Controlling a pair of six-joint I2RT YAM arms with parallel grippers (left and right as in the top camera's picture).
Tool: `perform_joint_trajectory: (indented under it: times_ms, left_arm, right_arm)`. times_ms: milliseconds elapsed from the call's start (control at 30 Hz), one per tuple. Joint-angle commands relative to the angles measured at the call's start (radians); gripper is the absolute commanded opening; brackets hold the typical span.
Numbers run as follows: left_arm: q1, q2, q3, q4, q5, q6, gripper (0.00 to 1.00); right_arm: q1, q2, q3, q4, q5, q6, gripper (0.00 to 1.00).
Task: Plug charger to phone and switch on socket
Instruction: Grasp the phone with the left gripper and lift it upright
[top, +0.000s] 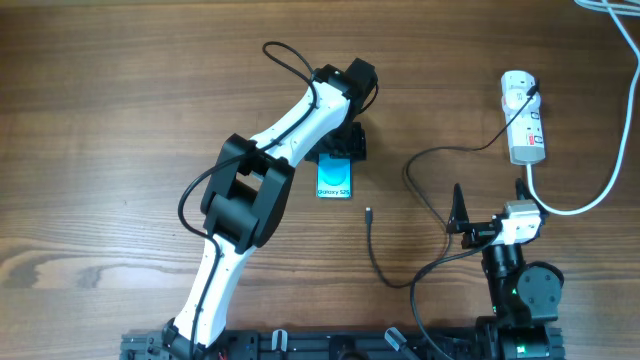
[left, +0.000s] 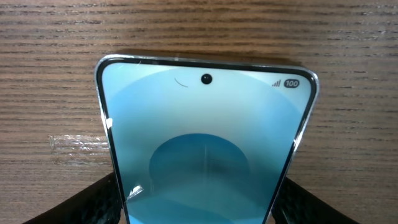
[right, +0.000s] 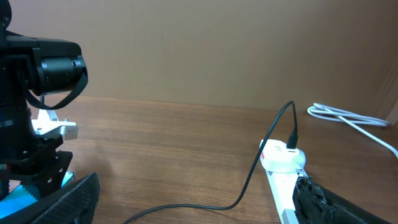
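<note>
Two worries: your left fingers (left: 74, 202) look clamped on the sides of the phone (left: 205, 149), which lies flat on the desk (top: 120, 120). The right fingers (right: 62, 199) are spread and empty, so the loose charger tip (top: 368, 212) just right of the phone could skid when you pinch it. Left wrist view shows only the phone's camera-hole end; overhead alone shows that tip beside it.
</note>
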Motion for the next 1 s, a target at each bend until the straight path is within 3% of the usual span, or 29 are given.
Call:
perform_joint_trajectory:
  times_ms: [0,300,500,567,700,833,967]
  left_arm:
    - [-0.011,0.042,-0.023,-0.019,0.034,-0.006,0.74]
    - [-0.002,-0.019,-0.003,-0.104,0.082,-0.006,0.73]
    - [0.031,-0.139,-0.003,-0.155,0.219,0.005,0.73]
    - [0.050,-0.182,-0.003,-0.198,0.325,0.008,0.73]
    - [0.089,-0.251,-0.003,-0.251,0.639,0.155,0.74]
    - [0.134,-0.286,-0.003,-0.261,0.888,0.169,0.74]
    - [0.211,-0.287,-0.003,-0.261,1.236,0.243,0.74]
  right_arm:
    - [-0.005,-0.005,-0.001,0.005,0.005,-0.018,1.00]
    - [-0.005,-0.005,-0.001,0.005,0.005,-0.017,1.00]
    - [-0.005,-0.005,-0.001,0.005,0.005,-0.017,1.00]
    - [-0.005,-0.005,-0.001,0.005,0.005,-0.018,1.00]
    - [-0.005,-0.005,-0.001,0.005,0.005,-0.017,1.00]
    - [-0.005,-0.005,-0.001,0.005,0.005,-0.017,1.00]
    - [-0.005,-0.005,-0.001,0.005,0.005,-0.017,1.00]
